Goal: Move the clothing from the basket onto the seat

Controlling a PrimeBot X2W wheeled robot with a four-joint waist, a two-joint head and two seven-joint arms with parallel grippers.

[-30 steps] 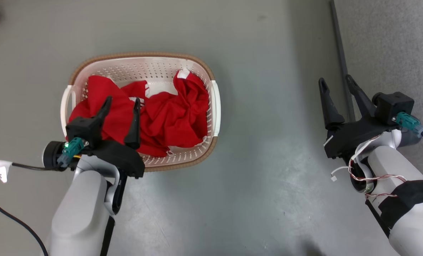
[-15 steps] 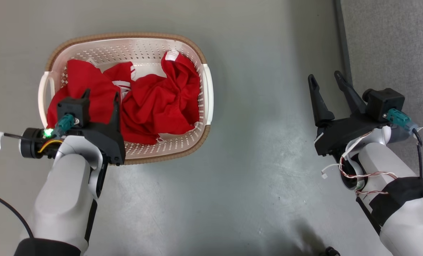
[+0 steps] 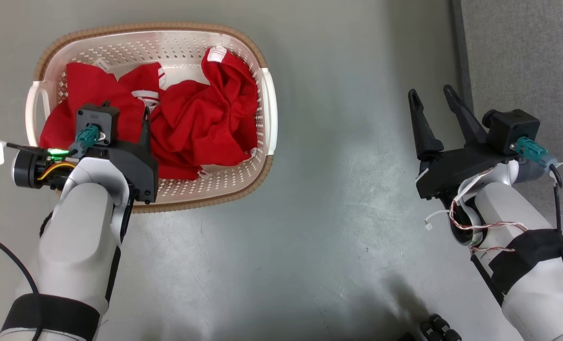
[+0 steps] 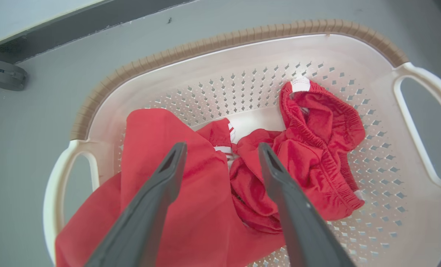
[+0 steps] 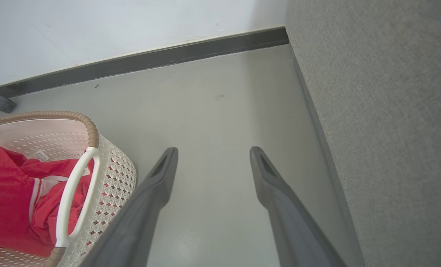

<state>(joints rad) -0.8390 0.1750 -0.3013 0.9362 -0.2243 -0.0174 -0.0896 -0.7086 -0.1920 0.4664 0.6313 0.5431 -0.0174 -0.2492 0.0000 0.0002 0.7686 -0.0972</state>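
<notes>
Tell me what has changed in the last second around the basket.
The whole head view slid because the camera moved. The left end effector tipped its fingers downward and reached further over the clothing in the basket; it is open and grips nothing yet. The right end effector stayed open near the seat, and the clothing lies as before.

Bright, even, diffuse light is provided in all views; focus is sharp. A pale sheen is shown on the smooth grey floor (image 3: 357, 208) in the head view. A soft shadow is cast beside the cream-white perforated plastic basket (image 3: 271, 113). Wide-angle stretching is noted at wrist-view edges.
</notes>
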